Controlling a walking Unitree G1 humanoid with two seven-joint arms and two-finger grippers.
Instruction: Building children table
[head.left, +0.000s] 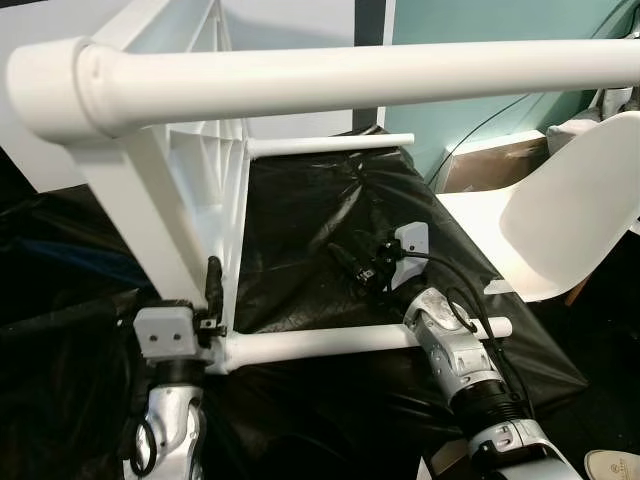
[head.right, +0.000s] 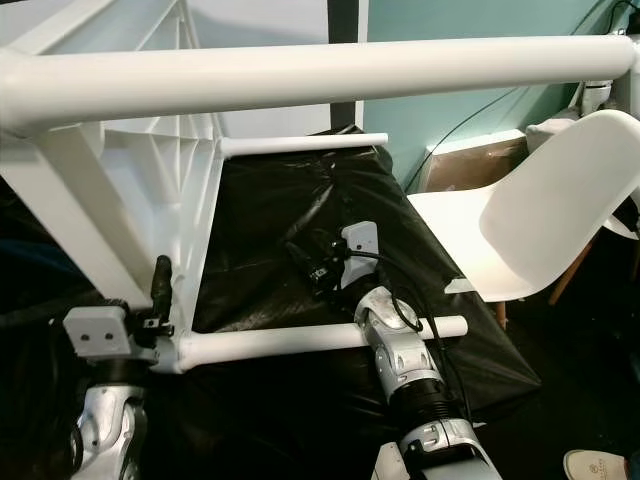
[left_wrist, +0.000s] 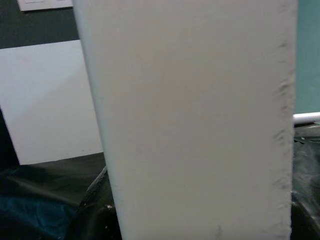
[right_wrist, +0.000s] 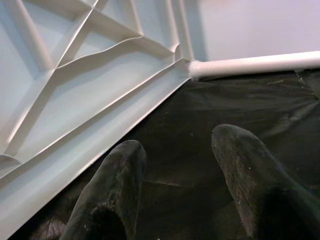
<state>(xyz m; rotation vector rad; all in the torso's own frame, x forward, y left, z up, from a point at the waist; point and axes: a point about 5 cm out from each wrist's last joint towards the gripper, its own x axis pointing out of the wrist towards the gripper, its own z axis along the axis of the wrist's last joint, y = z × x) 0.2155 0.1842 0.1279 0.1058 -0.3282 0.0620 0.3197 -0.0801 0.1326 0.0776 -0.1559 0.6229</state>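
Note:
The white children's table stands on its side on a black sheet. Its tabletop (head.left: 205, 180) is upright with the ribbed underside (right_wrist: 75, 85) facing right. One round leg (head.left: 350, 75) runs across close to the camera, another leg (head.left: 330, 342) lies low in front, and a far leg (head.left: 330, 145) is behind. My left gripper (head.left: 205, 300) is at the tabletop's near rim (left_wrist: 190, 120) by the lower corner, with one black finger (head.right: 160, 280) lying against it. My right gripper (right_wrist: 175, 170) hovers open over the sheet and points at the underside. Its arm (head.left: 455, 350) crosses over the low leg.
The black plastic sheet (head.left: 300, 230) covers a raised surface under the table. A white moulded chair (head.left: 560, 220) stands close on the right, with a brown box (head.left: 490, 165) against the teal wall behind it. A pale shoe (head.left: 615, 465) lies at the bottom right corner.

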